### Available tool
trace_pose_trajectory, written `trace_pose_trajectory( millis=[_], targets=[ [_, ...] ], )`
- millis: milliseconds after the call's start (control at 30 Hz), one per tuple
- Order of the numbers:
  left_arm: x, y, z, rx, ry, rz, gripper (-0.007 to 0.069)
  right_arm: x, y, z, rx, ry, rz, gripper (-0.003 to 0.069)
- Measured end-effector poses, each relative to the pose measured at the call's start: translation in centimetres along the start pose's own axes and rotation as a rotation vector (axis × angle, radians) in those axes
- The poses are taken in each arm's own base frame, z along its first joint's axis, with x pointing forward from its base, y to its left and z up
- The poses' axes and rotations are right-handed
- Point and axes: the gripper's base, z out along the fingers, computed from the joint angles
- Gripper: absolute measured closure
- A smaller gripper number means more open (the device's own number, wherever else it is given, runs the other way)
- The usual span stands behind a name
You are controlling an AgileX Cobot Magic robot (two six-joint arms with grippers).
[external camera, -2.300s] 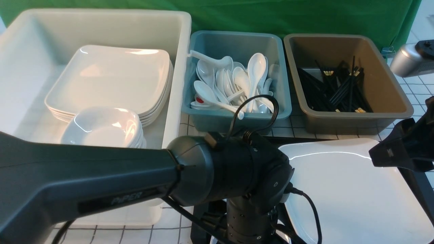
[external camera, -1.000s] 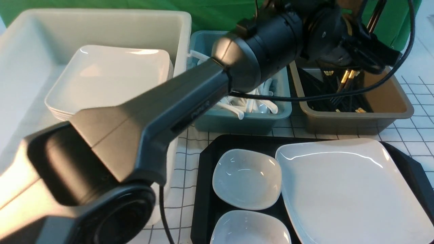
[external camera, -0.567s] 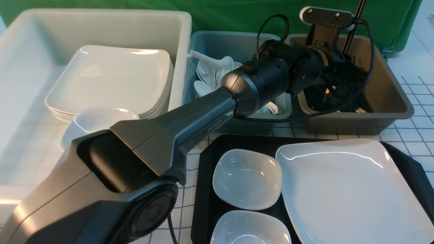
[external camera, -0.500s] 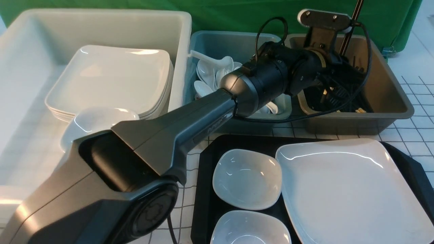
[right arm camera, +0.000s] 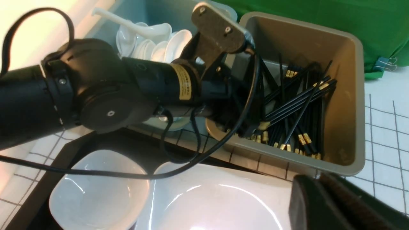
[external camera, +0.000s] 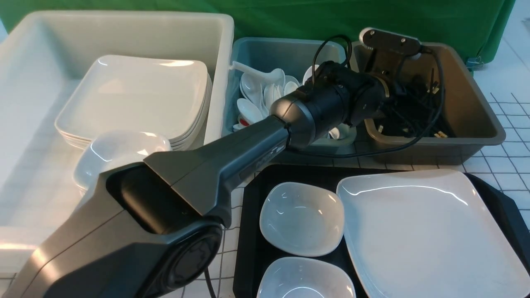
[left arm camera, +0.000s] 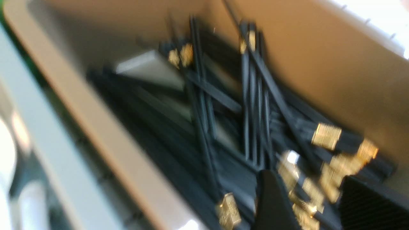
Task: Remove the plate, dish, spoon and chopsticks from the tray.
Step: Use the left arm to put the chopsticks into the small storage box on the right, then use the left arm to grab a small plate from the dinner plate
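Note:
The black tray [external camera: 252,231] holds the large white square plate [external camera: 426,236] and two small white dishes [external camera: 301,217] [external camera: 304,279]. No spoon shows on the tray. My left arm reaches across into the grey-brown tub [external camera: 476,120]. In the left wrist view my left gripper [left arm camera: 308,179] is open just above a heap of black chopsticks [left arm camera: 252,105] with gold ends, and none is pinched. In the right wrist view my right gripper [right arm camera: 316,178] hangs shut and empty over the plate's [right arm camera: 217,204] far corner. It is outside the front view.
A blue bin [external camera: 256,54] with several white spoons stands left of the tub. A big white tub [external camera: 124,25] at the left holds a stack of square plates [external camera: 136,91] and stacked dishes [external camera: 120,153]. My left forearm crosses over the big tub's right edge and the blue bin.
My left arm swung from the tray to the grey-brown tub and sank into it. Its jaws opened, and the chopsticks that stood up from the grip no longer show above the tub.

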Motion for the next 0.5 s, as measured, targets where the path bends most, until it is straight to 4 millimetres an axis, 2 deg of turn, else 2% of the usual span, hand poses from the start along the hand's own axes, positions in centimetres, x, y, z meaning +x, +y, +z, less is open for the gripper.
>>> trace_pose_trajectory(
  millis=[67,133,233,300,400,500],
  targets=[
    [0.0,0.1,-0.4,-0.014,0.037,0.011,0.0283,0.0,0.0,0.0,0.000,0.001,0.000,0.0599],
    [-0.6,0.2,-1.6,-0.032,0.086,0.021,0.0259,0.0,0.0,0.0,0.000,0.001,0.000,0.0593],
    [-3.2,0.0,-5.4,-0.049,0.127,0.019,0.0280,0.0,0.0,0.0,0.000,0.001,0.000,0.0587],
    [-4.9,-0.2,-8.1,-0.039,0.134,0.026,0.0333,0.0,0.0,0.0,0.000,0.002,0.000,0.0587],
    [-7.2,-0.8,-12.6,-0.003,0.151,0.068,0.0478,0.1,0.0,0.0,0.000,0.015,0.000,0.0587],
    [-8.3,-0.9,-15.9,0.009,0.200,0.103,0.0589,0.4,0.0,0.0,0.000,0.039,0.000,0.0587]
  ],
)
